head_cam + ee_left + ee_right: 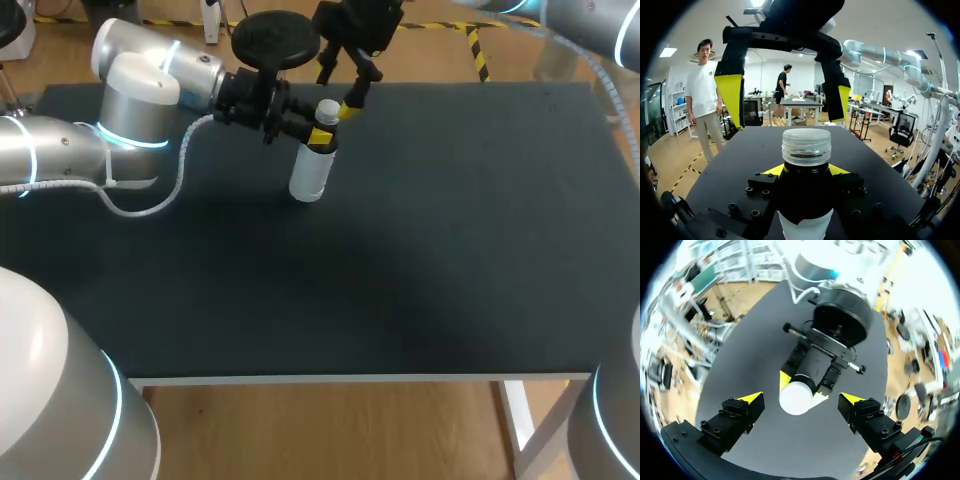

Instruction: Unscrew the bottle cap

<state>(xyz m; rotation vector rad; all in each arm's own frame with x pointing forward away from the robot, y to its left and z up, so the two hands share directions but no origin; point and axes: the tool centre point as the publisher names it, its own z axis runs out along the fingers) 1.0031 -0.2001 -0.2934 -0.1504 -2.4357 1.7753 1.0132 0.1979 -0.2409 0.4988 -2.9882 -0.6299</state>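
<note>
Up near table (400,250) 12 o'clock edge, bottle (310,172) stands, left gripper (320,136) pinching neck from 9 o'clock, guessing so it can't spin. Right gripper (787,100) hangs over cap (806,146), fingers (752,399) spread wide either side, not touching, lined up for twist.

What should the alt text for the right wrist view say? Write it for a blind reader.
Seen from above, a white bottle cap sits between the open fingers of the right claw, touching neither. The left claw is shut on the bottle just under the cap, over a dark table.
</note>
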